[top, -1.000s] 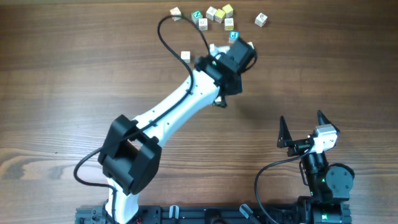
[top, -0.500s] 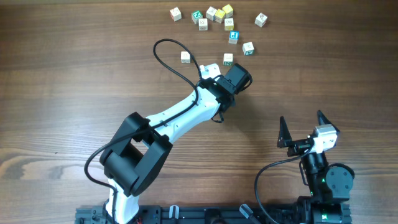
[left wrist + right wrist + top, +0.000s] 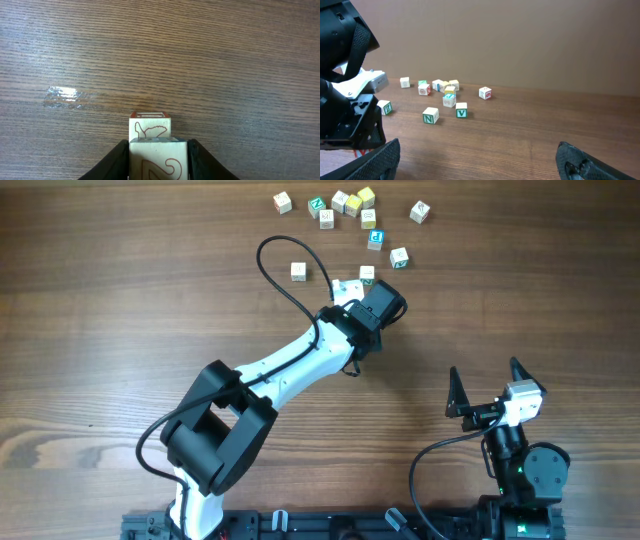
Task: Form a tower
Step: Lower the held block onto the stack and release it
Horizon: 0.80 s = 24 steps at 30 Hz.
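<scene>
Wood table. Left gripper pinched cube, lower cube just under it. Right gripper gaped wide, empty.

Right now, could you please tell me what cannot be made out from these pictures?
- Left wrist view: the held cube in the left hand is cut off by the bottom edge; whether it rests on the cube beyond it is unclear.
- Overhead: the left arm hides that hand's fingers and both cubes' contact.
- Overhead: letters on the loose cubes are too small to read.
</scene>
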Each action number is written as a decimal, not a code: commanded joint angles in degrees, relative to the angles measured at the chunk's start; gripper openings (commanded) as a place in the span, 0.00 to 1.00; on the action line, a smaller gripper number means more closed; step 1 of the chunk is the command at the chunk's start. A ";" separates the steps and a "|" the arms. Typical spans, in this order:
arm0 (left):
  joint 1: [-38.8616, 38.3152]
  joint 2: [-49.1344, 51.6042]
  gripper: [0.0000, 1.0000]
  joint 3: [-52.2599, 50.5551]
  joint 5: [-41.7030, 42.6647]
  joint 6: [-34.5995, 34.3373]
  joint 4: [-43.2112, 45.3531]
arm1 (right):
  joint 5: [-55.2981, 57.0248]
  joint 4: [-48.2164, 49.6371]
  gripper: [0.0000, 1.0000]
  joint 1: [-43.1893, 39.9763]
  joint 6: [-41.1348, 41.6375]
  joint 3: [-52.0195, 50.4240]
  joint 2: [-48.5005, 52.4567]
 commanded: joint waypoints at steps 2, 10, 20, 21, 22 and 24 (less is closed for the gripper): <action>-0.28 -0.50 0.36 -0.52 -0.26 1.99 0.22 | 0.55 0.17 1.00 0.28 0.17 -0.07 -0.26; -0.28 -0.13 0.36 -0.70 -1.97 1.95 0.68 | 0.55 0.17 1.00 0.28 0.17 -0.07 -0.26; -0.28 0.50 0.37 -0.70 -3.21 1.95 1.29 | 0.55 0.17 1.00 0.28 0.17 -0.07 -0.26; -0.28 0.50 0.37 -0.70 -3.21 1.95 1.29 | 0.55 0.17 1.00 0.28 0.17 -0.07 -0.26; -0.28 0.50 0.37 -0.70 -3.21 1.95 1.29 | 0.55 0.17 1.00 0.28 0.17 -0.07 -0.26; -0.26 0.52 0.37 -0.70 -3.21 1.97 1.27 | 0.55 0.17 1.00 0.28 0.20 -0.07 -0.26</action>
